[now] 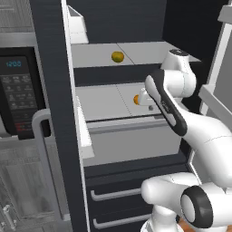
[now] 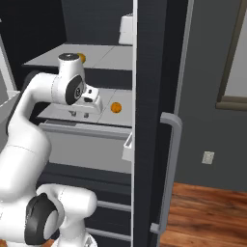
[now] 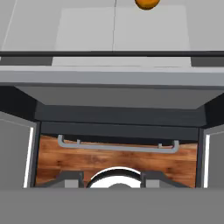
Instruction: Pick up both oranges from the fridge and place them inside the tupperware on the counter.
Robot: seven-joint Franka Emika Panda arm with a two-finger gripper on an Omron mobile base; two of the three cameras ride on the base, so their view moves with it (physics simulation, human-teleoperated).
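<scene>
The fridge stands open. A duller yellow-green orange lies on its upper shelf, and in the right base view that orange peeks out behind the arm's joint. On the middle shelf rests the bright orange, which sits at the top edge of the hand view. My gripper hangs over the front of the middle shelf, fingers pointing down, open and empty, a short way from the bright orange. The tupperware and the counter are out of view.
A black microwave sits left of the fridge. The open fridge doors with grey handles flank the arm, and white door bins jut inward. Below the shelf are a grey drawer bin and handled lower drawers.
</scene>
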